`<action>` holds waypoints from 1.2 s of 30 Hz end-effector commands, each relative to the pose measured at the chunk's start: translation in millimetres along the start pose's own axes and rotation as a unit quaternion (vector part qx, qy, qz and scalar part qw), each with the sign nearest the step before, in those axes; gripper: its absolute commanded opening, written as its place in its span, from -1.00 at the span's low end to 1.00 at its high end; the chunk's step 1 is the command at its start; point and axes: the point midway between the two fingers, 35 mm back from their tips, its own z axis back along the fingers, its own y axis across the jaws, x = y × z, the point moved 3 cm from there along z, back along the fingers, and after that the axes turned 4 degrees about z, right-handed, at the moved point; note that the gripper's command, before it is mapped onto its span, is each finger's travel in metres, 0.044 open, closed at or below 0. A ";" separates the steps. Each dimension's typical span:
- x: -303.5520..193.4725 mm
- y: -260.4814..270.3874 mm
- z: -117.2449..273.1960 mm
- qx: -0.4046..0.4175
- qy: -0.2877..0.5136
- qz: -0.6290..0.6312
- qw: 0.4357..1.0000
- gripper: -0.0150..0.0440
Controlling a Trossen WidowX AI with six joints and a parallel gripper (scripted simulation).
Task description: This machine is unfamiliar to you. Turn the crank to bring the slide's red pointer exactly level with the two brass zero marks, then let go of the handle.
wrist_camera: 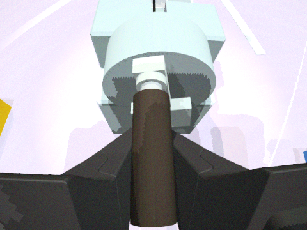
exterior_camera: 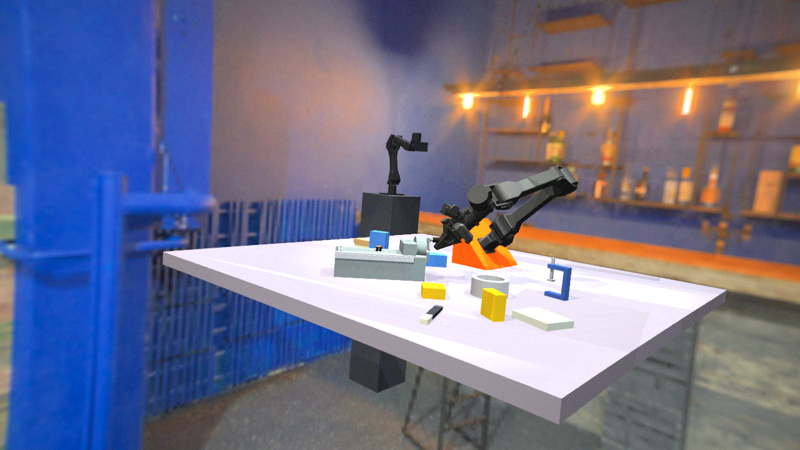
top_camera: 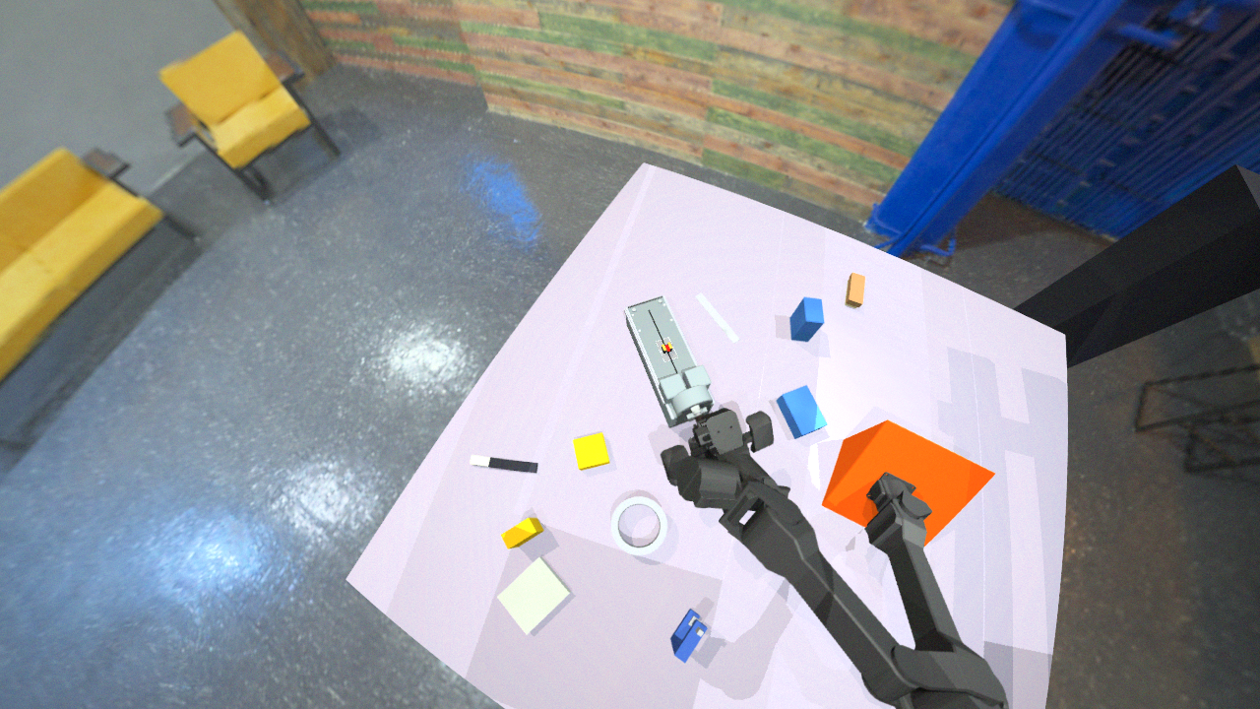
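Observation:
The grey-green machine (top_camera: 647, 330) (exterior_camera: 380, 267) (wrist_camera: 157, 35) is a long box with a slotted top and a round housing at its crank end. The small red pointer (top_camera: 666, 348) sits in the slot beside small yellow marks; it is too small to tell whether they are exactly level. My gripper (wrist_camera: 148, 135) (exterior_camera: 437, 245) is shut on the brown crank handle (wrist_camera: 151, 128), one finger on each side. In the wrist view the pale crank arm (wrist_camera: 149, 64) shows at the handle's far end, near the upper part of the housing's face. The fingertips are hidden in the top view.
Two blue blocks (top_camera: 806, 319) (top_camera: 800, 412) and an orange wedge (top_camera: 951, 476) are right of the machine. A yellow block (top_camera: 591, 450), a white ring (top_camera: 617, 526) and a marker (top_camera: 511, 464) are on the near side. A blue clamp (top_camera: 688, 634) (exterior_camera: 565, 282) stands farther off.

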 end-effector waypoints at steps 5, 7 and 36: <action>0.1 -11.1 1.3 -0.007 -0.002 -0.004 1.000 -0.49; -0.1 -11.1 1.1 -0.007 -0.002 -0.004 1.000 -0.49; -0.8 -11.4 0.4 -0.007 -0.002 -0.004 1.000 -0.49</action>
